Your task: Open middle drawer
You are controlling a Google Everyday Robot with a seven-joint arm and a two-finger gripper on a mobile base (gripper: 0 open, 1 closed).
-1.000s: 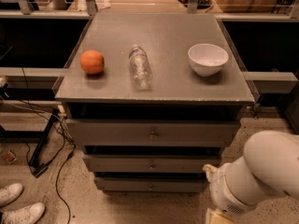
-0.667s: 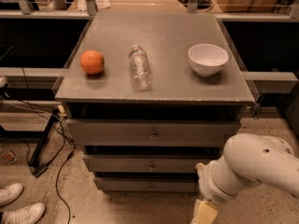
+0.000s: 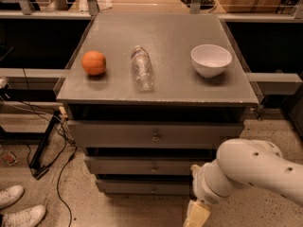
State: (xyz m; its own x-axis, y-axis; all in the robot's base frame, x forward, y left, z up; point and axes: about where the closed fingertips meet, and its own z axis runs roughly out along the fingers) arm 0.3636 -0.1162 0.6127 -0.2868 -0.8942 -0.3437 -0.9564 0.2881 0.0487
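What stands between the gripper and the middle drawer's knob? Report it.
Nothing visible. The gripper sits low at the picture's bottom edge, below and right of the middle drawer; its knob is uncovered. The orange, bottle and bowl lie on the cabinet top.

My end effector [image 3: 197, 215] hangs below and to the right of the middle drawer [image 3: 137, 165], and most of it is in view. My arm [image 3: 246, 171] hides that drawer's right end and also the right end of the lowest drawer [image 3: 137, 187] beneath it. The arm itself runs off the right edge. Far left of the middle drawer and lower, white shoes [image 3: 16, 207] are cropped at the corner.
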